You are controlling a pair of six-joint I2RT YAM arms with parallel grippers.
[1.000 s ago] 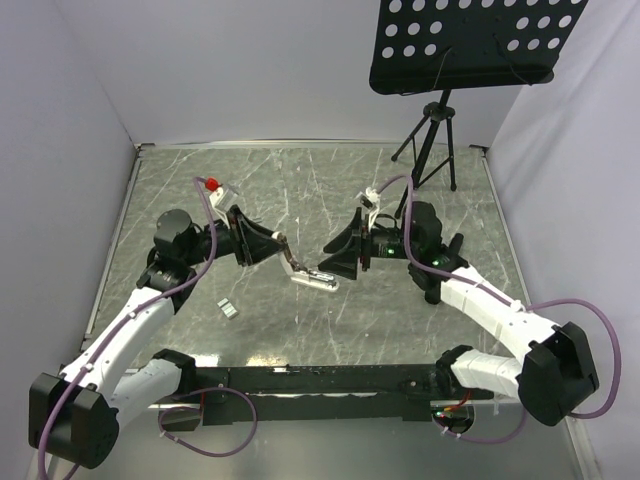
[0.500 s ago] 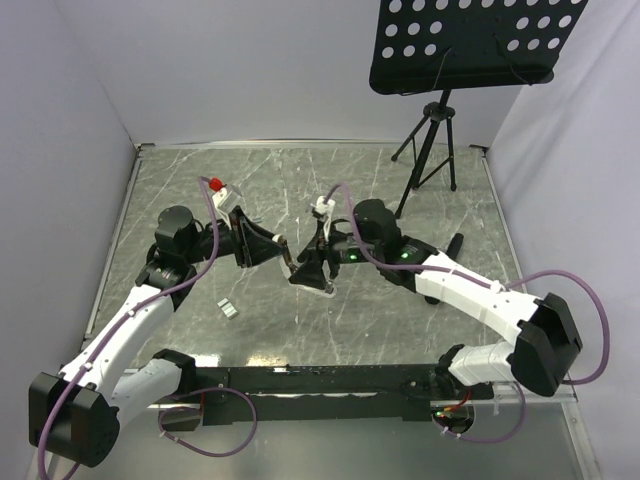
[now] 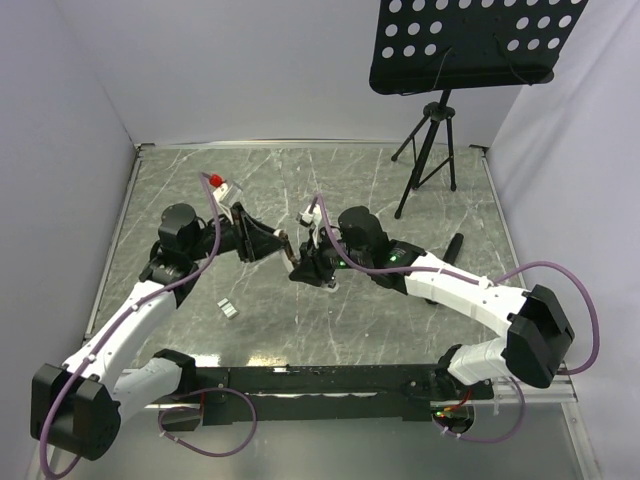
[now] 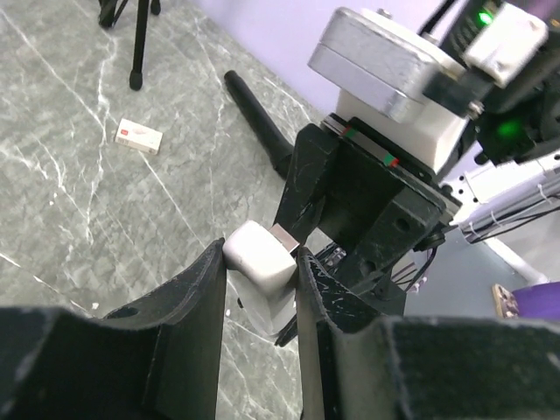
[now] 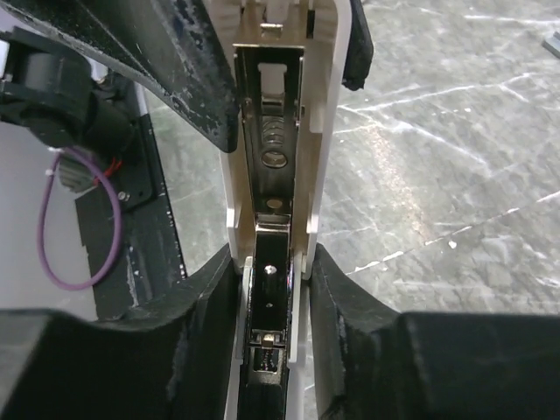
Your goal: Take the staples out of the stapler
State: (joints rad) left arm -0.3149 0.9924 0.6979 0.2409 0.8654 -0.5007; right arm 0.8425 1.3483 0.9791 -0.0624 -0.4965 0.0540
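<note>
Steadiness matters as we hold the stapler (image 5: 278,114) over the middle of the bench (image 3: 400,330), left claw (image 4: 260,261) clamped on its white end, right claw (image 5: 271,258) closed across its open channel, so we should pull straight, never twisting.

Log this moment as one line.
left gripper: holds stapler end | right gripper: closed on stapler sides | stapler: open, channel showing

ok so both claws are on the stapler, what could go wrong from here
1. The left claw pinches one end of the stapler and the right claw squeezes its sides. An uneven pull could twist it or make it slip free.
2. The right claw's fingers flank the open metal channel. Too hard a squeeze might pinch it and jam the staples.
3. Staples that do come out may scatter over the table.
</note>
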